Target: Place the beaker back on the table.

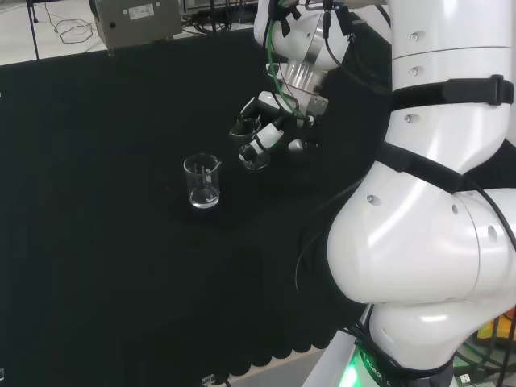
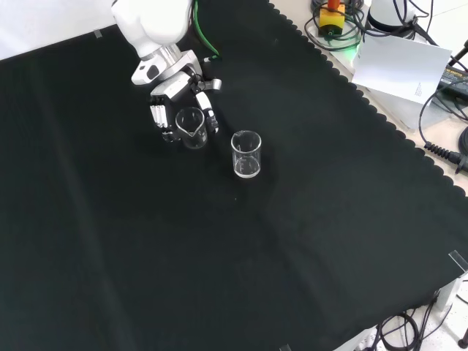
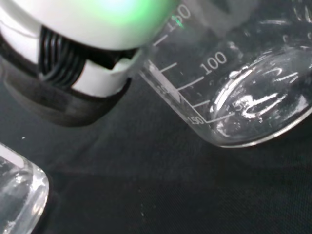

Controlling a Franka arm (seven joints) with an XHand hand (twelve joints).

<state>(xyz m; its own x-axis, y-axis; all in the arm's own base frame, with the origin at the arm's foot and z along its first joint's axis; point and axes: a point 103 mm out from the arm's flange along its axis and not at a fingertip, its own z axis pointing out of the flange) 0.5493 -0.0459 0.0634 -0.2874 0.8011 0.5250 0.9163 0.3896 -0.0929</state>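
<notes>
A small clear glass beaker with printed graduations sits between the curled fingers of the black and white hand, upright and close to the black cloth; I cannot tell whether its base touches the cloth. In the head view the hand reaches down from the arm, fingers wrapped round the beaker. The wrist view shows the beaker's wall and base close up, with one finger beside it.
A second clear beaker stands upright and free on the cloth, close to the held one; it appears in the head view and at the wrist view's edge. Cables and boxes lie beyond the cloth's scalloped edge.
</notes>
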